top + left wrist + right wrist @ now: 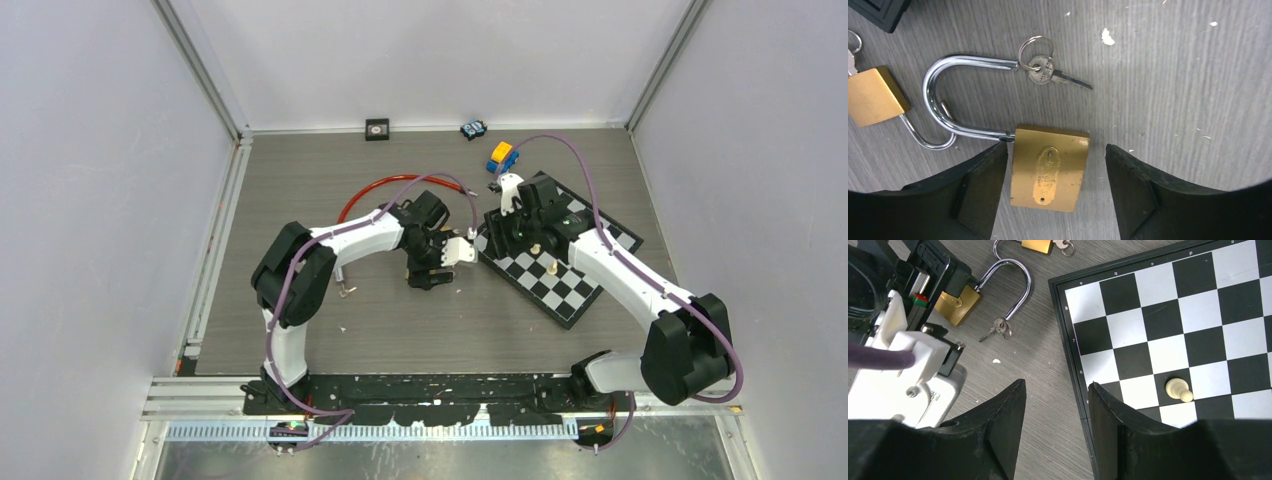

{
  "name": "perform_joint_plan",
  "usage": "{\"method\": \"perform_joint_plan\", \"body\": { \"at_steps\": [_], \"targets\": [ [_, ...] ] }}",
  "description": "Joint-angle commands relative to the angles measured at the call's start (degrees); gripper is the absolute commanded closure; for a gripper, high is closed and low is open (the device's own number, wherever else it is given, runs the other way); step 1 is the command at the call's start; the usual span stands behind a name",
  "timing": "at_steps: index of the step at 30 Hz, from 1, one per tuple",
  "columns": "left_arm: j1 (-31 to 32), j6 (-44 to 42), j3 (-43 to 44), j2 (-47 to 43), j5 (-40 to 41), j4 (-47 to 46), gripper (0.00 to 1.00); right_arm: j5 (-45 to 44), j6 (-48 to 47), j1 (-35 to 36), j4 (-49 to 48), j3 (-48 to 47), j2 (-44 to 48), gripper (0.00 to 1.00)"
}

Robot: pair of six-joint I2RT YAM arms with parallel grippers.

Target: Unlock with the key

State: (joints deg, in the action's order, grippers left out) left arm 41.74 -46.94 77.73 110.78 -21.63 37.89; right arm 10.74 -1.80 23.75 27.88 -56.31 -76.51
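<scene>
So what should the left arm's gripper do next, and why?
Probably close the left gripper on the larger padlock. Its brass body lies between the open fingers, not yet gripped, and the key lies apart by the end of the shackle.

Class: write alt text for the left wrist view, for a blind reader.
A brass padlock, shackle open, lies on the grey table inside the open left gripper. A key on a ring lies at the shackle's tip.
</scene>
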Motion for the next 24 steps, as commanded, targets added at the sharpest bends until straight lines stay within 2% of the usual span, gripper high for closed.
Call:
{"method": "perform_joint_plan", "body": {
  "at_steps": [1, 6, 10, 14, 20, 24],
  "targets": [
    [0.01, 0.07, -1.84, 0.37, 4.6, -3.02, 0.3, 1.21, 0.31, -0.28, -1.79, 0.15, 0.6, 0.46],
    [-0.07, 1.95, -4.58, -1.06, 9.15, -4.76, 0.38, 1.39, 0.39, -0.24, -2.08, 0.33, 0.01, 0.46],
    [-0.31, 7.34, -7.23, -3.38, 11.82, -7.53, 0.45, 1.89, 0.52, -0.28, -2.41, 0.48, -0.32, 0.46],
    [-0.34, 15.7, -9.93, -5.21, 15.4, -9.84, 0.51, 3.9, 1.65, -0.28, -3.29, 0.81, -1.87, 0.46],
    [-0.62, 31.23, -11.66, -6.01, 20.46, -9.34, 0.52, 9.34, 4.25, -0.03, -6.88, 1.74, -4.98, 0.46],
    [-2.66, 39.74, -10.7, -5.75, 18.62, -7.5, 0.52, 11.31, 4.98, 1.94, -9.15, 1.48, -7.66, 0.46]
  ]
}}
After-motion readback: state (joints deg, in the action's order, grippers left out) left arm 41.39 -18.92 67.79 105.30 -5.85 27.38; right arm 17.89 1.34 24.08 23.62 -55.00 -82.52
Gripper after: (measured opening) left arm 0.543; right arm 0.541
